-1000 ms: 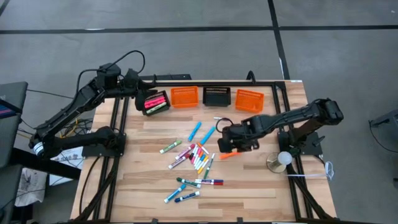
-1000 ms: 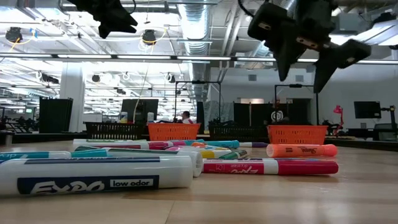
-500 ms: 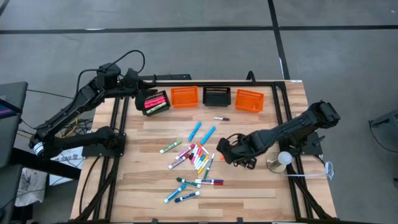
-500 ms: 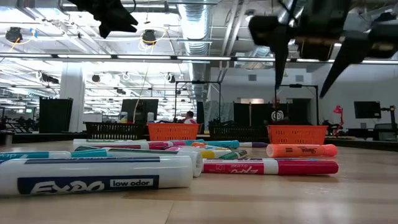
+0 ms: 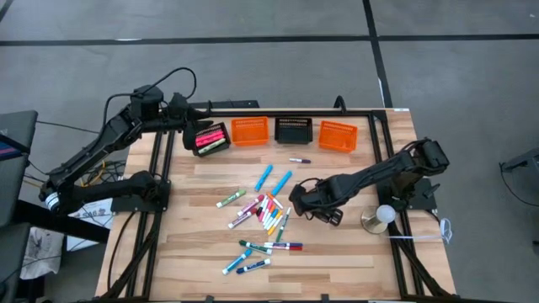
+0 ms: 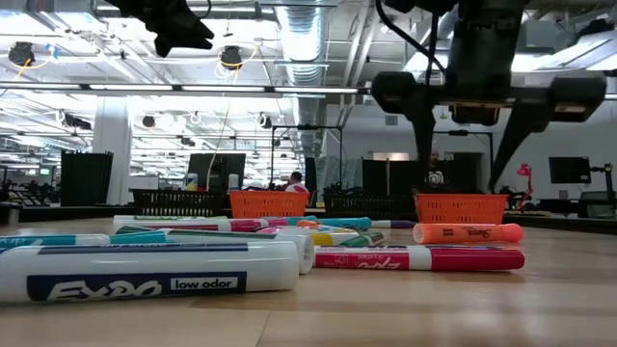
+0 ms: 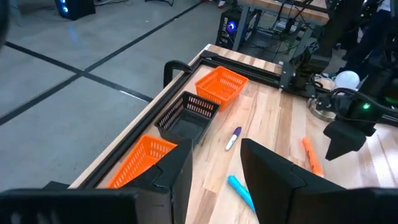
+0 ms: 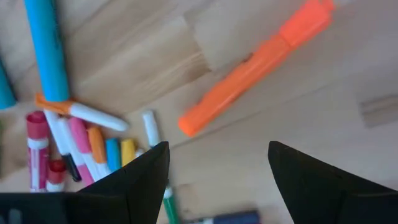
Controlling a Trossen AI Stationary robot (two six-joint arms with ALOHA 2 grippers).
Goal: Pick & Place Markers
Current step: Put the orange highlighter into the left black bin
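Right hand [image 5: 296,200] is hanging over the middle of the counter [image 5: 354,252] with its fingers [image 8: 314,180] spread wide and nothing between them. The orange marker [image 8: 255,66] lies flat on the wood just ahead of the fingertips in the right wrist view, not touching either one. From overhead the hand covers it, so I place it right under the hand, around 3 o'clock from the main pile of markers [image 5: 268,212]. In the low view it sits on the wood below the hand, apart from it.

The orange marker is a chunky all-orange stick with a slightly wider cap end. The pile at its 9 o'clock is a fan of pink, red, yellow, blue and white ones, with two light blue markers [image 5: 274,180] above it and a few more blue and green ones [image 5: 248,257] down at 6 o'clock. One small purple marker [image 5: 300,160] lies alone near the baskets.

Left hand [image 5: 195,126] is parked up at 11 o'clock over the black basket [image 5: 210,139] with pink stuff in it; it's part open and I can't see anything in it.
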